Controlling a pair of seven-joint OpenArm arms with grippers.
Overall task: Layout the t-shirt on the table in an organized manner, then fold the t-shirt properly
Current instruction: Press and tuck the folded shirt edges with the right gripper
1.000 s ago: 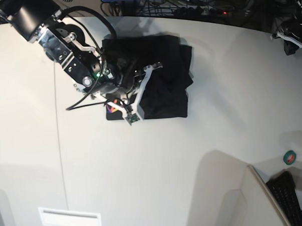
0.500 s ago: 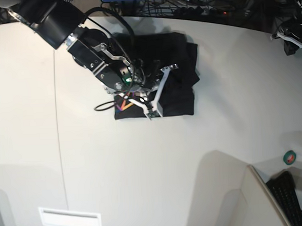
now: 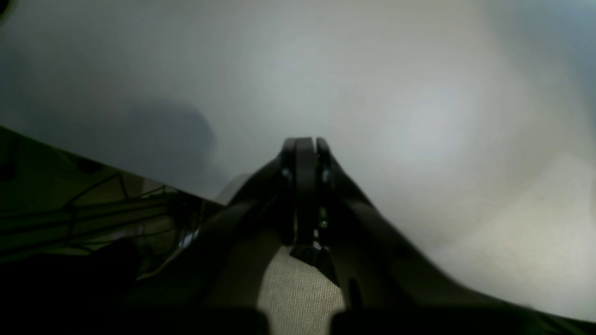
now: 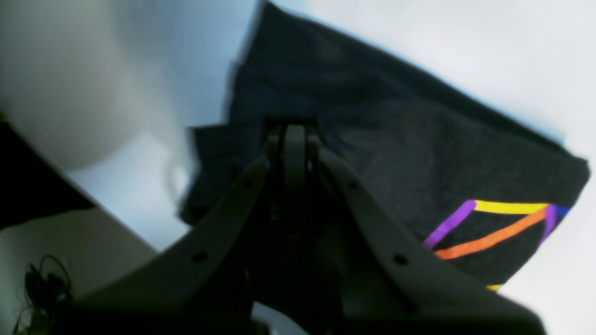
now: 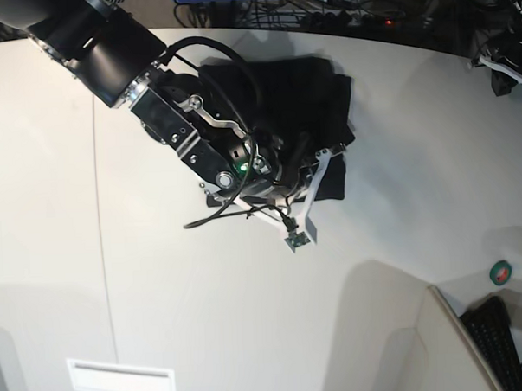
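Lying folded into a compact dark bundle, the t-shirt (image 5: 313, 98) sits on the far middle of the table (image 5: 402, 241), close to the curved far edge. The right arm (image 5: 152, 88) reaches in from the far left corner of the base view and covers the bundle's near-left part, its wrist and white camera bracket (image 5: 299, 228) hanging over the near edge of the cloth. The right pincer (image 4: 293, 135) is clenched, its tips moving over the black fabric; whether any cloth is caught between them cannot be told. In the right wrist view, coloured print lines (image 4: 493, 228) in purple, yellow and orange show near one corner of the bundle.

The left pincer (image 3: 302, 149) is also clenched with nothing in it, parked off at the far right rim, with bare tabletop ahead of it and cables (image 3: 93, 209) beyond the edge.

Around the work: a thin seam line (image 5: 101, 254) runs down the left of the table, a small white recessed panel (image 5: 122, 379) sits near the front left, and a green roll of tape (image 5: 500, 273) and a black keyboard (image 5: 501, 341) lie at the front right beside a raised board (image 5: 458, 351). Wide bare surface lies to the left, the right and the near side of the t-shirt.
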